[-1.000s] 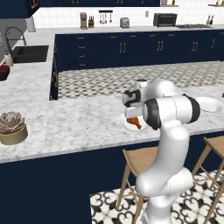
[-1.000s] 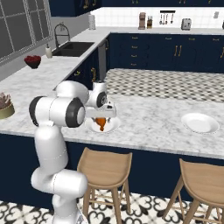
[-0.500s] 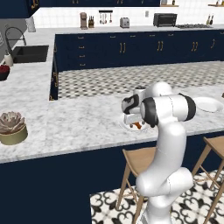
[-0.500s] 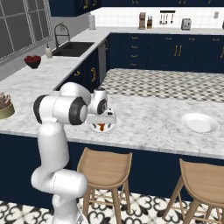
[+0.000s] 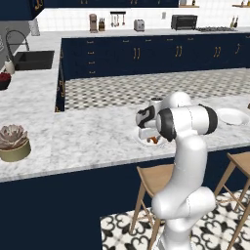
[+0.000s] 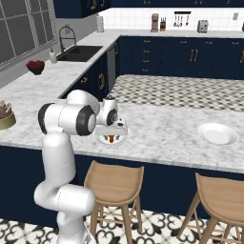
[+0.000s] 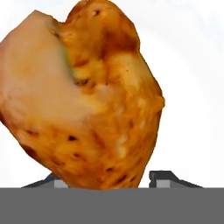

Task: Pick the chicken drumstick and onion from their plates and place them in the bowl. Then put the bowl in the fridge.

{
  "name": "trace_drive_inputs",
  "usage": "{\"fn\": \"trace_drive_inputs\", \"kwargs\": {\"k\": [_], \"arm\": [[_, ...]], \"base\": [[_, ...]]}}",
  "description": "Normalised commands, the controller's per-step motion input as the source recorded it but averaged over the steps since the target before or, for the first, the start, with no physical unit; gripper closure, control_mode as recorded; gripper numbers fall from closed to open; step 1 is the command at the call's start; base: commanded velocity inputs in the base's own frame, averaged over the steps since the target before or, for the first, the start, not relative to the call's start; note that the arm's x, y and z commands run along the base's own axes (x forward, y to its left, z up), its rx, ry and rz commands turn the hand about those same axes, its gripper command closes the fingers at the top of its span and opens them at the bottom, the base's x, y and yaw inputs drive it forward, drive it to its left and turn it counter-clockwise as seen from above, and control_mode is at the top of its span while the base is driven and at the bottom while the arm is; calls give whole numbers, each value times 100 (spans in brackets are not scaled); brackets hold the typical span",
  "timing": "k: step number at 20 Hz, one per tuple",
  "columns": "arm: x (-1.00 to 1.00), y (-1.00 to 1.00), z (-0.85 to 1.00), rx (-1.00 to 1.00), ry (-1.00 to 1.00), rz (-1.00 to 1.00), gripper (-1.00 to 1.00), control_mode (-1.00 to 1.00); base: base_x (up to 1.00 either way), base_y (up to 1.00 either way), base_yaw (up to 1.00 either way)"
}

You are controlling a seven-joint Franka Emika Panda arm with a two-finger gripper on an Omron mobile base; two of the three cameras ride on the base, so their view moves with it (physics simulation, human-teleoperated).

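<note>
— Orange-brown and close up: is that the chicken drumstick (image 7: pixel 87 96)?

— Yes. In my hand view it lies against the white of a plate, with my 2 dark fingertips (image 7: pixel 164 177) rising on either side of its lower end.

— Is your gripper (image 6: pixel 112 135) clamped on it?

— I cannot tell. The tips stand apart with the meat between them, but contact is not clear from what I see.

— Where is it in the kitchen?

— On 1 white plate (image 6: pixel 120 139) near the front edge of the marble counter (image 6: pixel 162 133). My hand is low over it, pointing down; a bit of orange shows under it in the left base view (image 5: pixel 153 140).

— How many plates do you count?

— 2. The second plate (image 6: pixel 218 134) lies well apart along the same counter and looks bare from here.

— Anything else around?

— 2 wooden stools (image 6: pixel 116 181) stand under the counter edge, 1 potted succulent (image 5: pixel 13 141) sits at the far end of the counter, 1 small dark bowl of red fruit (image 6: pixel 35 66) is near the sink (image 6: pixel 82 52), and navy cabinets (image 6: pixel 162 57) run along the back.
</note>
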Motion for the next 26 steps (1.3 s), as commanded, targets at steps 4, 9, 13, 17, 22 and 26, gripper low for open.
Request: {"fn": "trace_drive_inputs", "kwargs": {"k": [4, 9, 13, 17, 22, 26], "arm": [[0, 0, 0, 0, 0, 0, 100, -100], [-1, 0, 29, 0, 0, 0, 100, -100], [-32, 14, 97, 0, 0, -6, 100, -100], [-90, 0, 100, 0, -9, -9, 100, -100], [-100, -2, 100, 0, -19, -10, 100, -100], [-100, 0, 99, 0, -21, -14, 100, -100]], "base": [[0, 0, 0], [0, 0, 0], [0, 0, 0], [0, 0, 0], [0, 0, 0], [0, 0, 0]]}}
